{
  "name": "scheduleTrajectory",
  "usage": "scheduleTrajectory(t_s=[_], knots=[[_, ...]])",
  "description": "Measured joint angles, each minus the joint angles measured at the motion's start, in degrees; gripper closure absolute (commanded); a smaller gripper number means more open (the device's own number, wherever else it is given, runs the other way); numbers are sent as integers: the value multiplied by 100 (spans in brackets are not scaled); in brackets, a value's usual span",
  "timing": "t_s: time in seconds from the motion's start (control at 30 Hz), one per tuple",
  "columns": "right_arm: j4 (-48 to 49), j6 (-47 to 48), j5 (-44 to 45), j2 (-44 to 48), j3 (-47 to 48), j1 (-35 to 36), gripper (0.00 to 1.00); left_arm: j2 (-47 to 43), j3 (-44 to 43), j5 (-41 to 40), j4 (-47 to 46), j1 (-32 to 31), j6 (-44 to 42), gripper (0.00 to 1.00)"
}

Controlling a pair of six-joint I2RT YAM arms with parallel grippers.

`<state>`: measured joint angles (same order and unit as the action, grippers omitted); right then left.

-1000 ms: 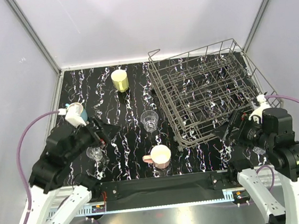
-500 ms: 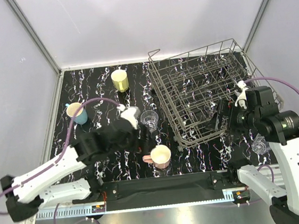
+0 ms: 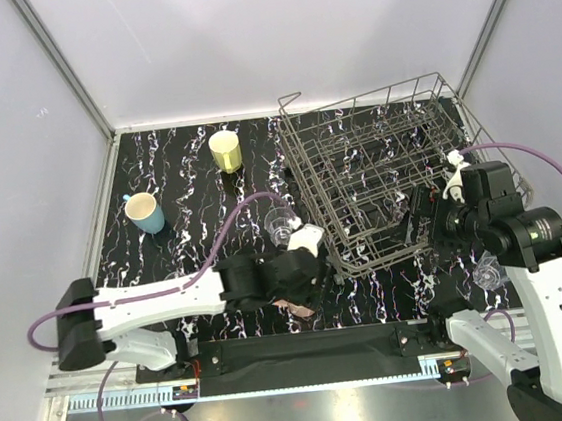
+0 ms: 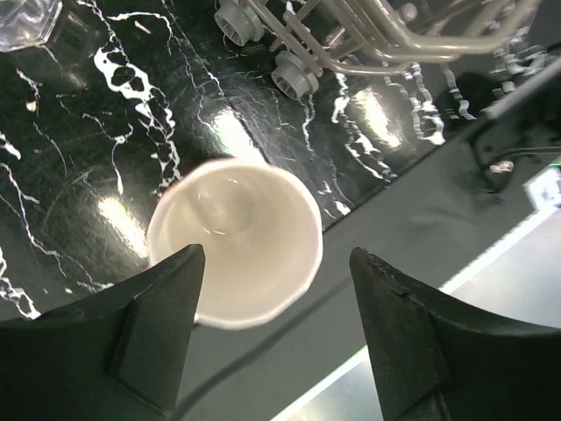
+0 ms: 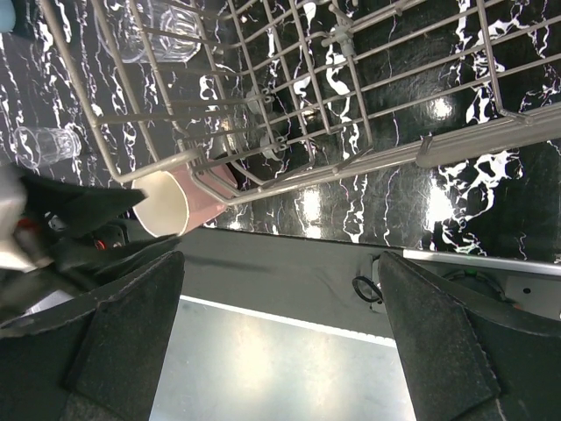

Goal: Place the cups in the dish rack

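The pink mug [image 4: 232, 254] stands upright near the table's front edge, just left of the grey wire dish rack [image 3: 387, 164]. My left gripper [image 3: 303, 280] is open and hovers right above the mug, with the mug's mouth between its fingers [image 4: 166, 316] in the left wrist view. My right gripper [image 3: 418, 218] is open and empty over the rack's near edge. The pink mug [image 5: 175, 206] also shows in the right wrist view. A yellow mug [image 3: 224, 150] and a blue mug [image 3: 145, 213] stand at the back left. A clear glass [image 3: 281, 226] stands mid-table.
The rack's plastic feet [image 4: 294, 79] are close to the right of the pink mug. Another clear glass [image 5: 39, 145] stands farther left, and one more [image 3: 491, 271] stands right of the rack beside my right arm. The black front strip [image 3: 305, 347] borders the table.
My left arm has swung from the left side across to above the pink mug. My right arm shifted slightly over the rack's near edge, then held still.
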<state>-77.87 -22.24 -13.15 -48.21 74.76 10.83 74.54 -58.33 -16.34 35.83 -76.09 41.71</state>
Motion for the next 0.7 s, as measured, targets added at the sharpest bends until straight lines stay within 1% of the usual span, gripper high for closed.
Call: scheduleTrajectory(t_s=[0.13, 0.17, 0.3, 0.63, 0.7], knots=[[-2, 7, -11, 90, 0, 0, 0, 538, -339, 28, -44, 0, -175, 31], [-2, 13, -26, 90, 0, 0, 0, 645, -426, 35, -48, 0, -188, 34], [0, 22, -66, 61, 0, 0, 0, 960, -667, 55, -37, 0, -216, 41], [2, 42, -138, 87, 0, 0, 0, 1296, -688, 129, 85, -55, 96, 42], [2, 50, -138, 96, 0, 0, 0, 1349, -688, 127, 118, -114, 127, 44]])
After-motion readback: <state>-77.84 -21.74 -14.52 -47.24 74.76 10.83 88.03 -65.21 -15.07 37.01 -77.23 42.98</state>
